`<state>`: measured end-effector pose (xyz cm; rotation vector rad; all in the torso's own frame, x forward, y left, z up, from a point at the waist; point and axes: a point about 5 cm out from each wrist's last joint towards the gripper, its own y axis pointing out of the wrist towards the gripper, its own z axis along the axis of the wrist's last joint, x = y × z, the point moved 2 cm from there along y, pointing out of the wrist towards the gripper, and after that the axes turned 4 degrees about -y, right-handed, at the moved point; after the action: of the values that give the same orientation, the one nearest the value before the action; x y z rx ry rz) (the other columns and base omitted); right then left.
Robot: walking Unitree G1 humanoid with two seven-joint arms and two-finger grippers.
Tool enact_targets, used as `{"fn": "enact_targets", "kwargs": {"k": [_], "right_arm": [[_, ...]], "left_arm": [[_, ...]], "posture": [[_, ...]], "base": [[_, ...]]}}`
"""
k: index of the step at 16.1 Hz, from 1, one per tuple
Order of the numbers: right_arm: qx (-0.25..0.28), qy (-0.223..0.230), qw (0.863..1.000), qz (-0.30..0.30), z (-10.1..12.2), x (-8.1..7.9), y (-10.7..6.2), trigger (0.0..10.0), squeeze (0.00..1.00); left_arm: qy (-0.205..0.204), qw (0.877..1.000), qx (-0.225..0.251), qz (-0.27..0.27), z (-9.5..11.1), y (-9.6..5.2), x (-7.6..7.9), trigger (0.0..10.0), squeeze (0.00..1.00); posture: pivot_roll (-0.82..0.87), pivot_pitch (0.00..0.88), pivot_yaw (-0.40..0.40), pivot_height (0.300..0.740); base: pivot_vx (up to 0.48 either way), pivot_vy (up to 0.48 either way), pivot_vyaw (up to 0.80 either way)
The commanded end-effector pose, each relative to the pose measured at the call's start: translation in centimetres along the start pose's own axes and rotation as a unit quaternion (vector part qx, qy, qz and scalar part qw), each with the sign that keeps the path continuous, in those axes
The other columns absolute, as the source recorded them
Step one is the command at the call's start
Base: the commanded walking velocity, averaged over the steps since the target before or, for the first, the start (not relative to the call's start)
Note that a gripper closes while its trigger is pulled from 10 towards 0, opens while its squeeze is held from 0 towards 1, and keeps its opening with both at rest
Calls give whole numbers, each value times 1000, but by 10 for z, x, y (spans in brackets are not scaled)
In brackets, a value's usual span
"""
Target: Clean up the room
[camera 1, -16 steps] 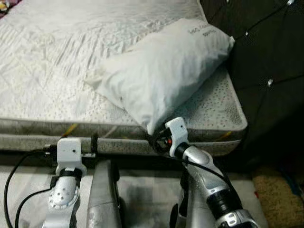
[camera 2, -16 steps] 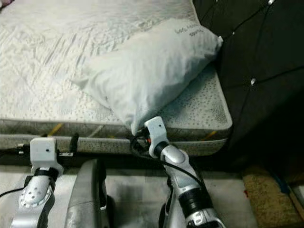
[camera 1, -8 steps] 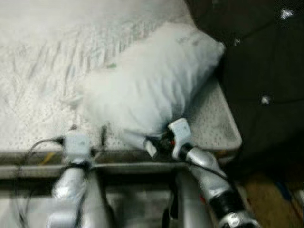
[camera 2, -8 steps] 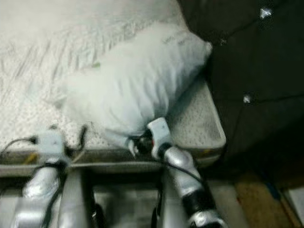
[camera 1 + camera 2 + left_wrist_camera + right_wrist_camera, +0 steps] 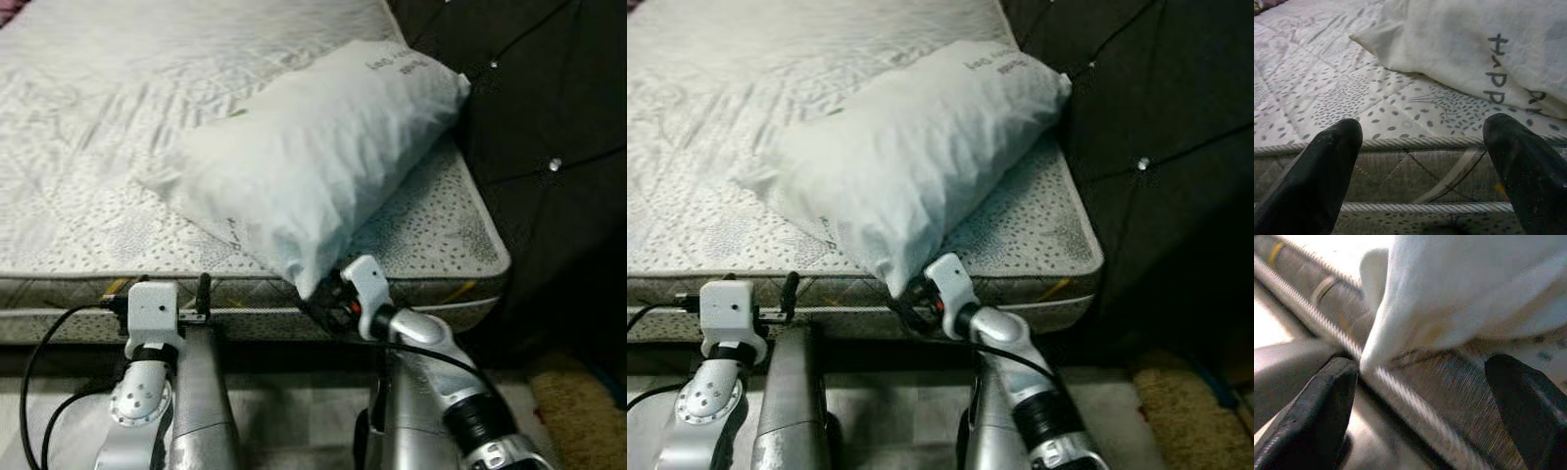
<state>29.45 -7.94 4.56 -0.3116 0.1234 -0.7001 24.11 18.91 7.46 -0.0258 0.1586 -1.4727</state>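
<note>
While the pillow (image 5: 309, 166) lies slantwise across the near right part of the bare mattress (image 5: 88, 147), its far end near the dark tufted headboard (image 5: 549, 117) and its near corner hanging over the mattress edge, the right gripper (image 5: 1420, 396) sits right at that overhanging corner with its two black fingers spread wide and nothing pinched between them. From the right wrist camera the white corner droops just in front of one finger (image 5: 1308, 411), close to the corded seam of the mattress. The left gripper (image 5: 1420, 161) is held low at the mattress edge, to the left of the pillow, its fingers also spread apart and empty. By the look of it, the step in hand is straightening the bed, with the pillow as the piece to be placed. A sensible next move would be to nudge the right gripper forward so the corner falls between the fingers, close on the cloth, then draw the pillow square to the headboard.
</note>
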Motion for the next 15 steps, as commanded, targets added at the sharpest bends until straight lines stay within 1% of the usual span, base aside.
{"fn": "enact_targets", "kwargs": {"k": [1,3,5,7,8,10,11,13,15], "right_arm": [[7,-2,1000,20,8,-1,2,10000,0],[16,9,1000,10,15,2,5,10000,0],[28,32,999,1,23,5,8,10000,0],[39,51,998,-23,30,9,12,10000,0],[48,75,995,-33,34,10,14,10000,0],[56,86,994,-32,38,10,13,10000,0],[63,94,993,-30,42,11,12,0,0],[84,120,989,-26,51,13,11,0,0],[117,145,982,-17,64,14,8,0,0]], "left_arm": [[8,1000,-7,-4,-1,0,-1,10000,0],[9,1000,-7,-4,-1,0,-1,10000,0],[10,1000,-9,-3,-2,0,-2,10000,0],[13,1000,-13,0,-2,-1,-5,10000,0],[14,1000,-13,0,-2,-1,-6,10000,0],[15,1000,-13,-2,-2,-1,-5,10000,0],[15,1000,-13,-3,-2,0,-5,10000,0],[15,1000,-13,-6,-2,0,-4,10000,0],[15,1000,-13,-8,-2,1,-4,10000,0]], "posture": [[80,115,-21,485],[85,115,-21,485],[92,114,-21,485],[96,114,-19,485],[97,114,-18,485],[97,113,-16,485],[94,111,-11,485],[93,110,-10,485],[91,99,-7,485]], "base": [[0,0,0],[0,0,0],[0,0,0],[0,0,0],[0,0,0],[0,0,0],[0,0,0],[0,0,0],[0,0,0]]}}
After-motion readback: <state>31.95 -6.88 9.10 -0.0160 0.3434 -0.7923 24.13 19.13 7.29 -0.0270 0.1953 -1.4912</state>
